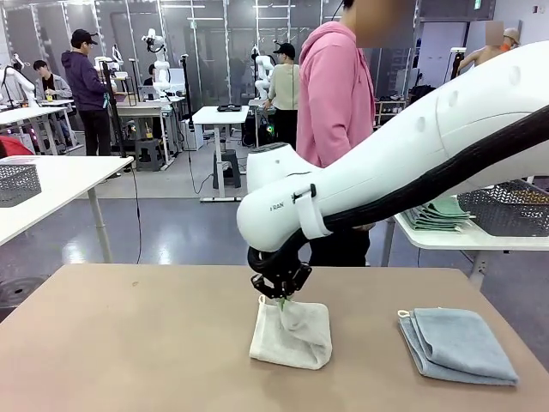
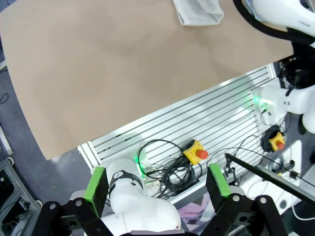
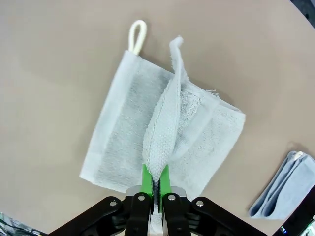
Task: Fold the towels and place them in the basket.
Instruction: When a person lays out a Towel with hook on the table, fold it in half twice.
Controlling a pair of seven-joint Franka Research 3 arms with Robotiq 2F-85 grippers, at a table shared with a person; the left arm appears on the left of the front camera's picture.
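A person in a pink hoodie (image 1: 334, 94) is seen standing at the far edge of the brown table (image 1: 129, 343), at about 12 o'clock from the cream towel (image 1: 292, 333). Behind, at roughly 2 o'clock, a white side table (image 1: 446, 238) is seen carrying a stack of folded greenish cloths (image 1: 436, 214) and a dark mesh basket (image 1: 506, 209). A second mesh basket (image 1: 17, 183) is placed on another white table at about 10 o'clock. Much of the upper right of the front view is covered by the white right arm (image 1: 412, 163), so part of the person and the side table is hidden behind it.

The cream towel is laid near the middle of the table, with a small hanging loop (image 3: 138, 35) at one corner. The light blue towel (image 1: 459, 343) is laid folded at 3 o'clock from it, apart from it and untouched.

The right gripper (image 3: 156, 189) is seen pressed together on a raised ridge of the cream towel; the fabric is pinched between the green pads (image 3: 146, 178) and lifted into a fold while the rest stays flat on the table.

The left gripper (image 2: 157, 184) is held off the table's near edge with its fingers spread wide and nothing between them; below it an aluminium rail frame (image 2: 197, 118), black cables (image 2: 170, 167) and a yellow emergency stop button (image 2: 196, 152) are seen.
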